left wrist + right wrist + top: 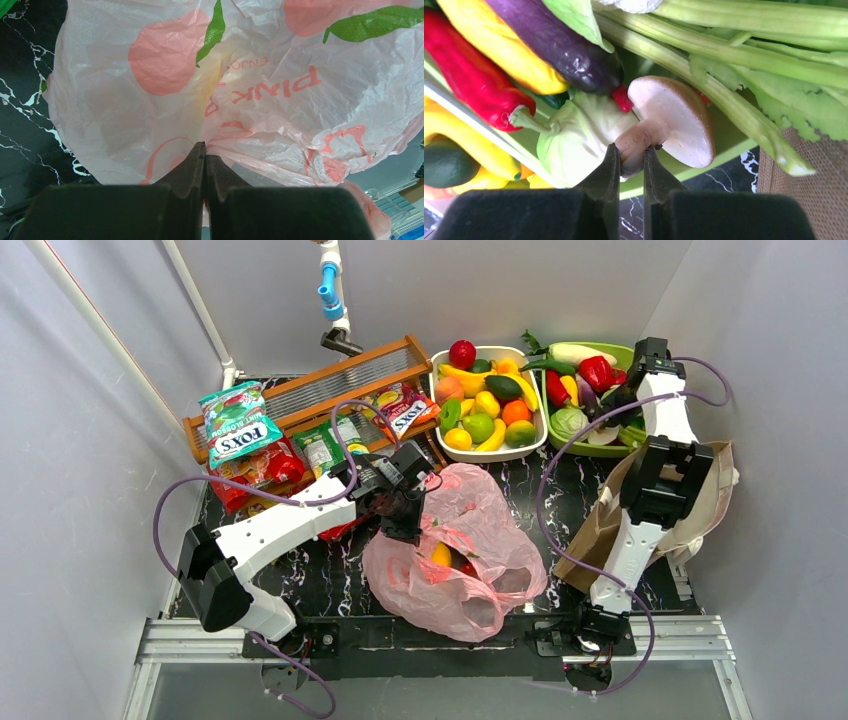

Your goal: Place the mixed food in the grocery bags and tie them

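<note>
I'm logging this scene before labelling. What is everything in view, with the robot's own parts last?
Pink bag: one, translucent pink, table centre, some food inside.
Paper bag: one, brown, right side, under the right arm.
Basket: one, white, back centre, full of toy fruit.
Tray: one, green, back right, holding toy vegetables.
Mushroom: one, white and brown, at the tray's edge.
Snack packets: several, mostly green and red, back left.
Rack: one, wooden, back left.
Table: one, black marble.
Left end effector: shut on the pink bag.
Right end effector: shut on the mushroom's stem.
</note>
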